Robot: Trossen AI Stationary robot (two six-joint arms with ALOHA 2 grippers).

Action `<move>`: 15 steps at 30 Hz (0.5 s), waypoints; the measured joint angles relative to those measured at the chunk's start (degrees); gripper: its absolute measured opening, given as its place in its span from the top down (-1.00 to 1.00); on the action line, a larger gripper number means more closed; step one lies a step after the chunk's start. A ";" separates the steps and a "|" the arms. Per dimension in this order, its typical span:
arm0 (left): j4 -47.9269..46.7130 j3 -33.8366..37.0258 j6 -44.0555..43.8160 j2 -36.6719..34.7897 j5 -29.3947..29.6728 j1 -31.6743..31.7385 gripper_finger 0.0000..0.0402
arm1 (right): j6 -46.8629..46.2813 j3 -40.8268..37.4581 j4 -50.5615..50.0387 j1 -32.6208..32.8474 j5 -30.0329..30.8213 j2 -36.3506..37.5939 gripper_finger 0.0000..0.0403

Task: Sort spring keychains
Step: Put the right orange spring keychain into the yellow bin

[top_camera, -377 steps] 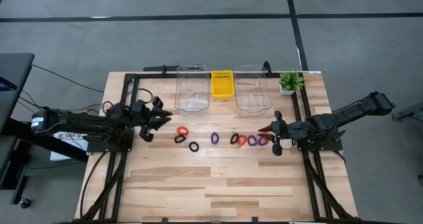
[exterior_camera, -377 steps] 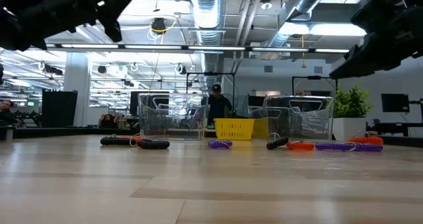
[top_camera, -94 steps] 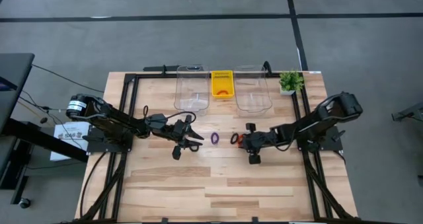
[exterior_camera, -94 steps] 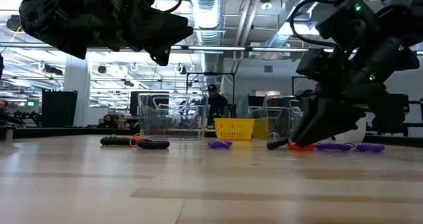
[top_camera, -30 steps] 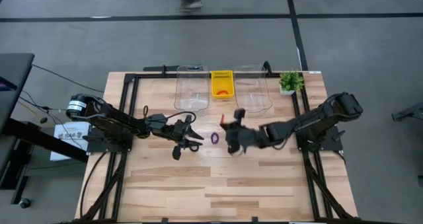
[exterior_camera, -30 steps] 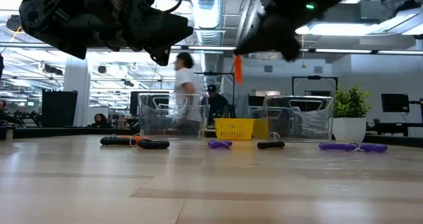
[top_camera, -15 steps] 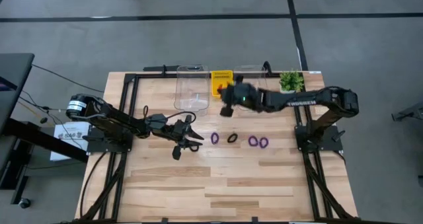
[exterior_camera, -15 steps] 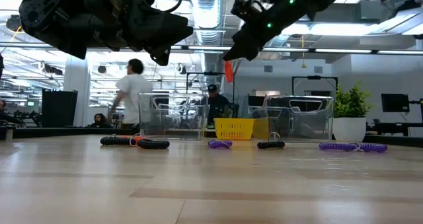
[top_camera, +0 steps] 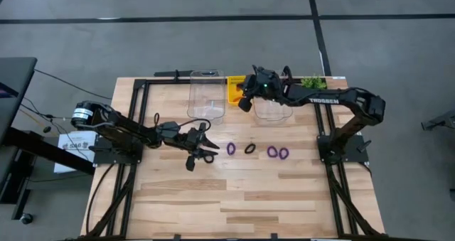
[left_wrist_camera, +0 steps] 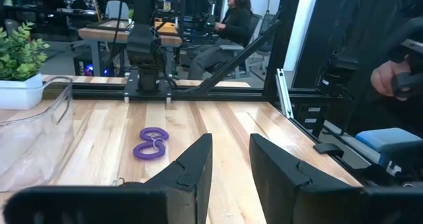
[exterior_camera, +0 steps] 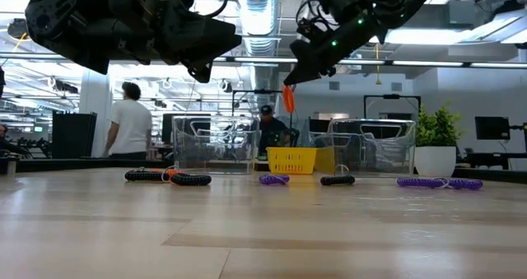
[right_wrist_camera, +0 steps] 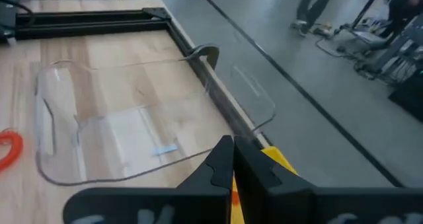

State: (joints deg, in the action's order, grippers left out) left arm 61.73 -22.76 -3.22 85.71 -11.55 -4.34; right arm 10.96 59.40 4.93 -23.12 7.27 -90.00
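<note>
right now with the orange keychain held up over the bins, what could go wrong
1. The right tool pinches the orange keychain only by its top, so it dangles. A swing could drop it beside the yellow basket, or into a clear bin.

2. The left tool hangs open above the keychains near it, and the right arm reaches across the table. If both go for the purple keychain, they could collide.
</note>
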 joint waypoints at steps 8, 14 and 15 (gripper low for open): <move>0.00 0.00 0.00 0.01 -0.01 0.00 0.51 | -0.02 -0.08 1.22 -0.57 0.12 -2.09 1.00; 0.00 0.00 0.00 0.01 -0.02 0.00 0.51 | -0.02 -0.06 1.93 -0.86 0.17 -4.22 1.00; 0.00 0.00 0.00 0.01 0.00 0.00 0.51 | -0.02 -0.09 2.18 -1.00 0.17 -4.50 1.00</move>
State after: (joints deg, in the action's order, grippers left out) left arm 61.73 -22.76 -3.22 85.71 -11.55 -4.34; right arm 10.94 59.31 7.11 -24.12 7.44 -94.50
